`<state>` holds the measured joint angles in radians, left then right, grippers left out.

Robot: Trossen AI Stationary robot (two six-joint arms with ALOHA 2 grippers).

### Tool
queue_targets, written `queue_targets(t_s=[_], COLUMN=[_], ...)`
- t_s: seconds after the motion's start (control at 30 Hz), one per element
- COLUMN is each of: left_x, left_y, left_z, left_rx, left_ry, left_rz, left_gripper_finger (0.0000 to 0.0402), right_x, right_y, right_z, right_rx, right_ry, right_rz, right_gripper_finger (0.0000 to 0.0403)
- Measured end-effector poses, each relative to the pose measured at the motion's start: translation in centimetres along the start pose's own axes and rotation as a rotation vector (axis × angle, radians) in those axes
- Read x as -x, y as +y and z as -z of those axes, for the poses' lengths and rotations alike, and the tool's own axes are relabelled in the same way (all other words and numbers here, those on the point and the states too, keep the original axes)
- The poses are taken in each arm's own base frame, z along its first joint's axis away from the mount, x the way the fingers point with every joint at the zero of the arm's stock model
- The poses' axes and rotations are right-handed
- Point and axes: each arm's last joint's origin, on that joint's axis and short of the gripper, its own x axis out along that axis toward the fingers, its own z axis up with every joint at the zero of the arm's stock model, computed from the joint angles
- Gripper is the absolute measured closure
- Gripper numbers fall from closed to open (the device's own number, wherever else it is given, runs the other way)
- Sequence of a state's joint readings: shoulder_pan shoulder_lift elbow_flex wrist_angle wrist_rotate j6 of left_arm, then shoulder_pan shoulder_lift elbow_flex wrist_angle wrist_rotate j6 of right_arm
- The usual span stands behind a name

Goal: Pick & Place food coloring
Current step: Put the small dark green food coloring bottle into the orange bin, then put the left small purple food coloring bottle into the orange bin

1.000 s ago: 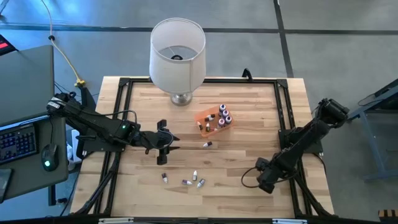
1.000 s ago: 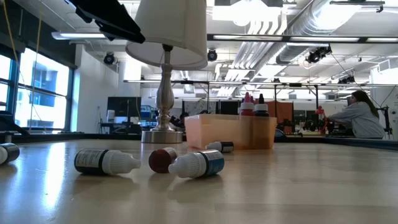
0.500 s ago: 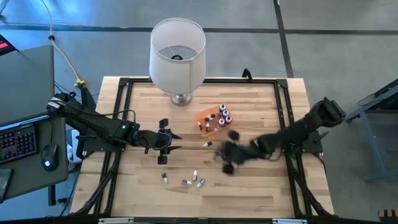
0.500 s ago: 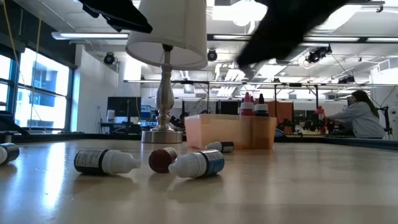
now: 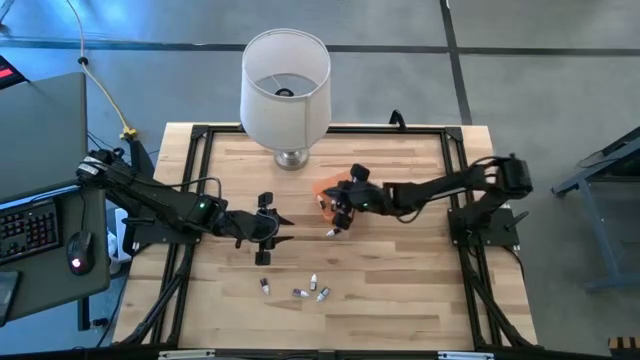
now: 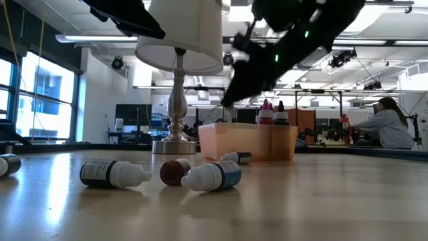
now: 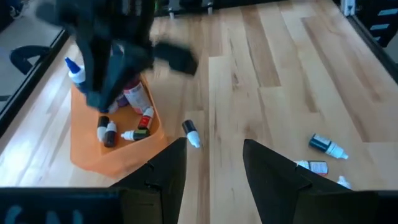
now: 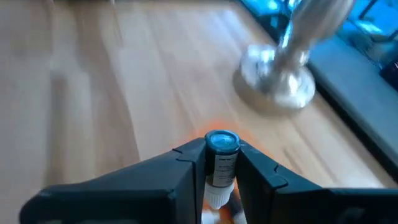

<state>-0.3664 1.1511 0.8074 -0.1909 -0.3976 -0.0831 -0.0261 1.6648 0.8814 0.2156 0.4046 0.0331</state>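
Note:
The food coloring bottles are tiny, with pale pointed caps. Several lie near the table's near edge [image 5: 298, 293], [image 6: 114, 174], and one lies beside the orange tray [image 5: 334, 232], [image 7: 191, 134]. More stand or lie in the tray [image 5: 358, 186], [image 7: 112, 146]. My right gripper [image 5: 340, 205], [image 8: 222, 163] hangs above the tray's left end, shut on one bottle. My left gripper [image 5: 272, 228], [image 7: 214, 168] is open, hovering left of the tray and touching nothing. My right gripper pinches one bottle's whitish body [image 8: 219, 167] between its two fingers. The bottle lies along the fingers, its dark round base [image 8: 222, 142] facing back toward the wrist and its pale cap [image 8: 214, 198] pointing away. It is lifted clear above the tray.
A big white lamp [image 5: 286, 85] stands on its metal foot [image 8: 273, 78] at the far edge, just beyond the tray. A black frame [image 5: 200, 135] rims the table. Bare wood lies on the right half [image 5: 410, 270]. A person [image 6: 388, 124] sits far behind.
My right arm has swung fast from the table's near right corner across the table toward the far left, and its gripper now hangs above the orange tray. The left arm and the loose bottles have kept still.

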Motion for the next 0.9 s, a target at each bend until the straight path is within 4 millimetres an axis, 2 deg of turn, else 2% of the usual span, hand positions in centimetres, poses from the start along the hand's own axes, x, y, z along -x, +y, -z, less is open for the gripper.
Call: queue_targets(t_s=[0.1, 0.17, 0.3, 0.53, 0.63, 0.77, 0.9], left_x=[0.0, 0.0, 0.0, -0.3, -1.0, -1.9, -2.6], left_y=[0.0, 0.0, -0.1, -0.7, -1.0, -1.4, -1.9], left_z=[0.0, 0.0, 0.0, 0.2, 0.7, 1.3, 3.5], left_rx=[0.004, 0.005, 0.005, 0.003, -0.009, 0.004, -0.094], left_ry=[0.000, -0.002, 0.001, 0.031, 0.067, 0.121, 0.329], left_rz=[0.011, 0.011, 0.027, 0.206, 0.207, 0.213, 0.333], left_gripper_finger=[0.0246, 0.0246, 0.0246, 0.0246, 0.0246, 0.0246, 0.0246], right_x=[-1.4, -1.7, -1.8, -1.5, -0.8, 1.2, 3.4], right_y=[-0.1, -0.1, 0.1, 0.4, 1.2, 2.2, 2.9], right_z=[1.4, 1.6, 1.7, 0.7, -0.5, -2.6, -3.7], right_rx=[0.024, 0.030, 0.068, 0.124, 0.142, 0.153, 0.159], right_ry=[0.061, 0.066, 0.070, -0.008, -0.038, -0.074, -0.104], right_rz=[0.030, 0.023, -0.040, -0.036, -0.051, -0.089, -0.129], right_gripper_finger=[0.0329, 0.0323, 0.0304, 0.0274, 0.0273, 0.0274, 0.0273])
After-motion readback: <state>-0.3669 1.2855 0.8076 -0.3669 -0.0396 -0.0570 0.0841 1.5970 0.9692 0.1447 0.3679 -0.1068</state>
